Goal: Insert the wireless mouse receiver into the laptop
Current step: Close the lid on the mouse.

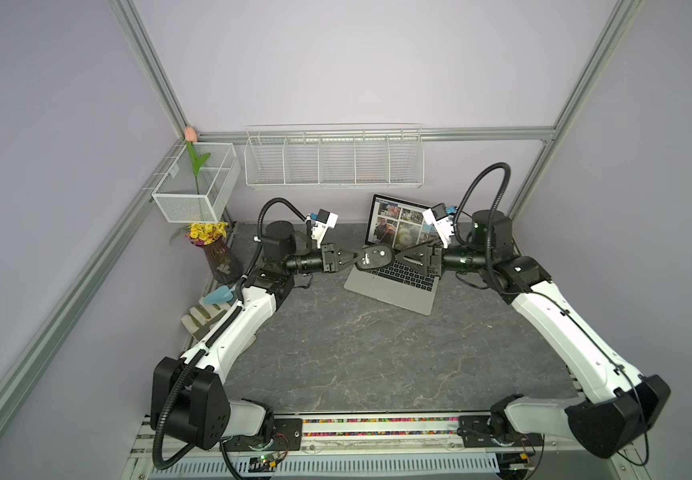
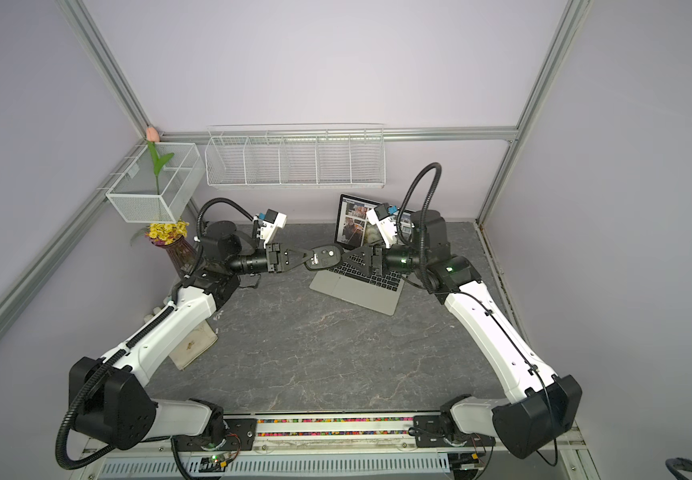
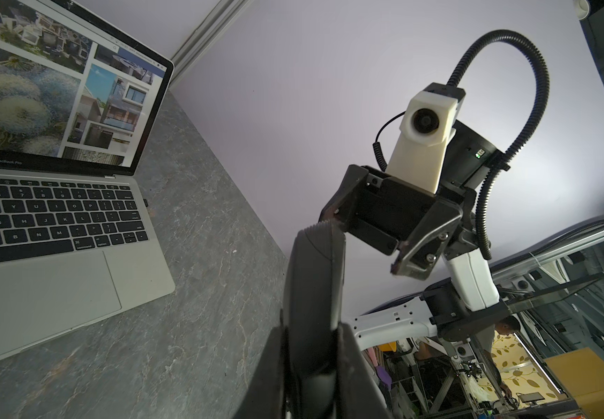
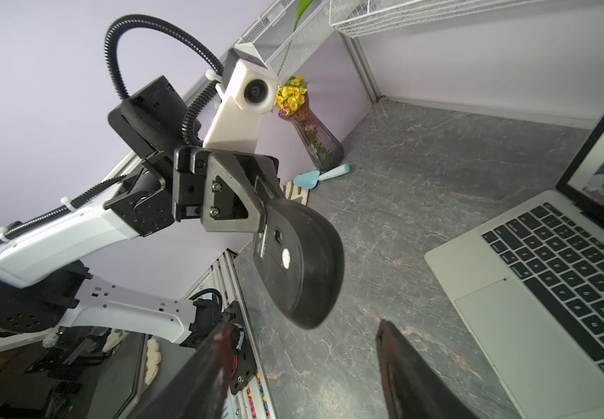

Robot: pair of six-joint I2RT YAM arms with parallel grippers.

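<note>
The silver-grey laptop (image 1: pixel 390 293) (image 2: pixel 356 291) stands open at the back of the table, its screen showing photos. A tiny dark stub, apparently the wireless mouse receiver (image 3: pixel 146 202), sticks out of the laptop's (image 3: pixel 39 290) side edge by the keyboard's corner. My left gripper (image 1: pixel 356 259) (image 3: pixel 313 328) is shut on a black mouse (image 1: pixel 374 256) (image 4: pixel 304 261), held in the air with its underside up, above the laptop's near left corner. My right gripper (image 1: pixel 398 257) (image 4: pixel 305 324) faces the mouse's other end, open, with nothing between its fingers.
A vase of yellow flowers (image 1: pixel 219 257), a blue trowel (image 1: pixel 219 295) and pale gloves (image 1: pixel 205 318) stand along the left edge. A white mesh box (image 1: pixel 194 183) and a wire shelf (image 1: pixel 336 158) hang on the walls above the table.
</note>
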